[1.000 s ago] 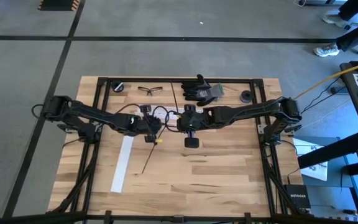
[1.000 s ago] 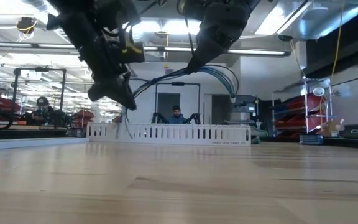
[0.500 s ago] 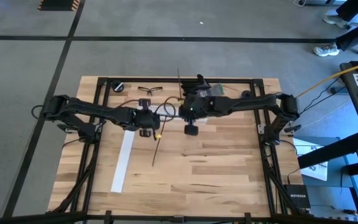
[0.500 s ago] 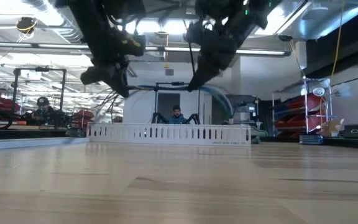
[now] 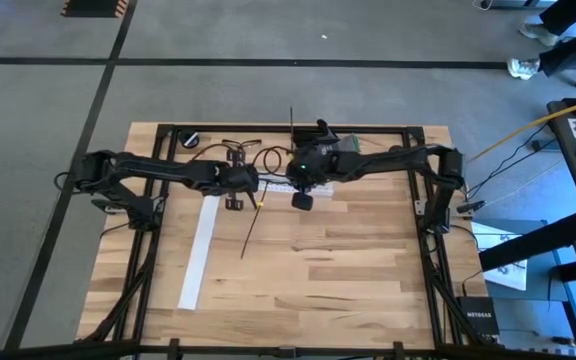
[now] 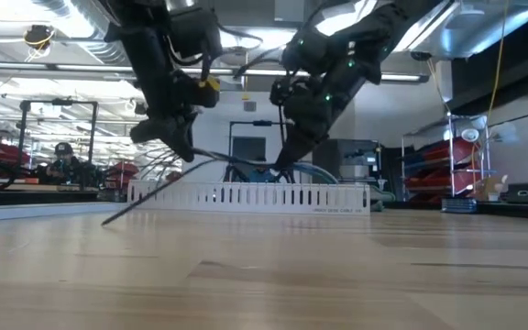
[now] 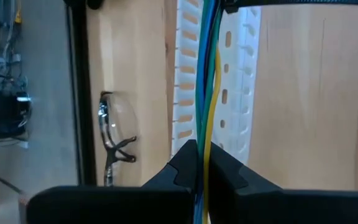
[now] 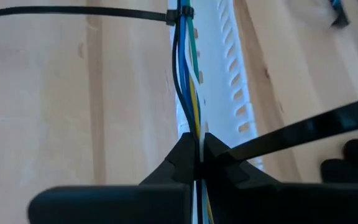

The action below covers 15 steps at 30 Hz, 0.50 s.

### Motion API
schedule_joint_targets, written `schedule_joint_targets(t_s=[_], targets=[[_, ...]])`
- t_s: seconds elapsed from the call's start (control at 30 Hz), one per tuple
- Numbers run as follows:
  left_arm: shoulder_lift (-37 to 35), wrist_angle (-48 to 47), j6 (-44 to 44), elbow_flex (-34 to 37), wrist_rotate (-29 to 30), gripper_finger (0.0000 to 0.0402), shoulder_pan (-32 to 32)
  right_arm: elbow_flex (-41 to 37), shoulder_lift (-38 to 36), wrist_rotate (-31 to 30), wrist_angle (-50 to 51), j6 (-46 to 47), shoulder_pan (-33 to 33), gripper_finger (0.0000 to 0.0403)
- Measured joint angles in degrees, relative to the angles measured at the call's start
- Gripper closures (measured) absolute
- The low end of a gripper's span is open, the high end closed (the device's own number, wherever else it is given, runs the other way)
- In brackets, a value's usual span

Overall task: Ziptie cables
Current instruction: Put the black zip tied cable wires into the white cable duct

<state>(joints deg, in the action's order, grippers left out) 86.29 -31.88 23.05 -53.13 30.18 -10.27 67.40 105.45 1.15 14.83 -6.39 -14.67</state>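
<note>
Both arms meet over the far middle of the desk [image 5: 348, 270], and the left claw [image 7: 197, 163] is pinched tight on the cables [image 7: 205, 74], a bundle of blue, green and yellow wires stretched above the white slotted rail [image 7: 238, 81]. The right claw [image 8: 197, 157] is clamped on the same bundle from the other end, with a black zip tie [image 8: 79, 12] looped around the wires ahead of it. A pair of safety glasses [image 7: 114, 140] lies beside the rail, and a long white strip [image 5: 198, 262] sits flat nearer the left arm.
</note>
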Motion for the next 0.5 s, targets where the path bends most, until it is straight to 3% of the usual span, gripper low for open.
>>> schedule_joint_targets(t_s=[0.37, 0.5], targets=[[0.93, 6.41, 4.87, 3.07, -1.93, 0.0401, -3.38, 0.09, 3.38, -2.69, -1.98, 0.1, -0.1, 0.0402], [0.93, 7.29, 6.95, 3.05, -5.48, 0.0401, -4.22, -0.09, 3.63, -5.95, -1.65, -2.7, -0.03, 0.0402]])
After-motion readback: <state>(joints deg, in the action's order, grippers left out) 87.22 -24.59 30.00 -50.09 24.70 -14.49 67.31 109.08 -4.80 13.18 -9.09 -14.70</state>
